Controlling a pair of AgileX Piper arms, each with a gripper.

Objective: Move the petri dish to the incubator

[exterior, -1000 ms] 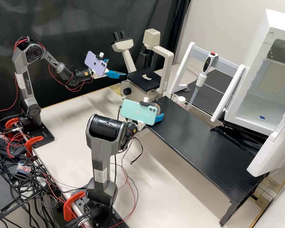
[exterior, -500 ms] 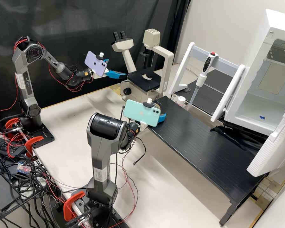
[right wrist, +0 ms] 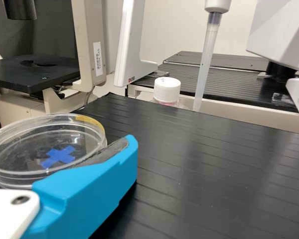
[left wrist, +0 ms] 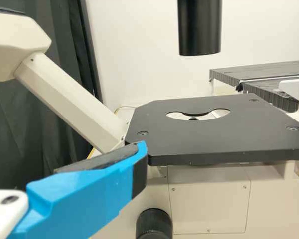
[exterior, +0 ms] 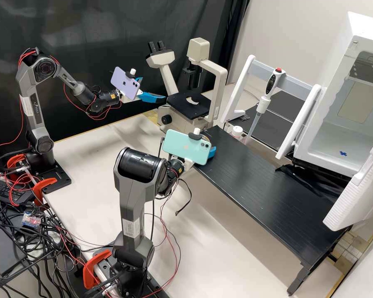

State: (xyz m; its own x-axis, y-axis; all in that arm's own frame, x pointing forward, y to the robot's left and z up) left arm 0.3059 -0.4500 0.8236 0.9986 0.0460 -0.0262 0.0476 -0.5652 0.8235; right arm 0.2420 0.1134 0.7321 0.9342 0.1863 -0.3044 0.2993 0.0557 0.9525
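In the high view my left gripper [exterior: 153, 89] hangs open and empty in front of the microscope; my left gripper [left wrist: 133, 155] has one finger before the stage in its wrist view. My right gripper [exterior: 211, 152] is at the black shelf's near-left end, partly behind its phone. In the right wrist view my right gripper [right wrist: 125, 147] is shut on the clear petri dish [right wrist: 20, 149], whose wall lies along the visible finger's pad; the other finger is hidden. A blue cross shows in the dish. The white incubator [exterior: 315, 151] stands open at the right, a blue cross on its floor.
The black shelf [exterior: 261, 186] runs toward the incubator's open door [exterior: 356, 190]. Behind it stand a white-capped bottle [exterior: 237, 131] and a pipette [exterior: 262, 103] on a white stand [exterior: 296, 128]. The microscope [exterior: 190, 105] is at the back.
My right gripper has shifted slightly to the right over the black shelf, and its phone has moved and tilted a little with it. The left arm has kept still.
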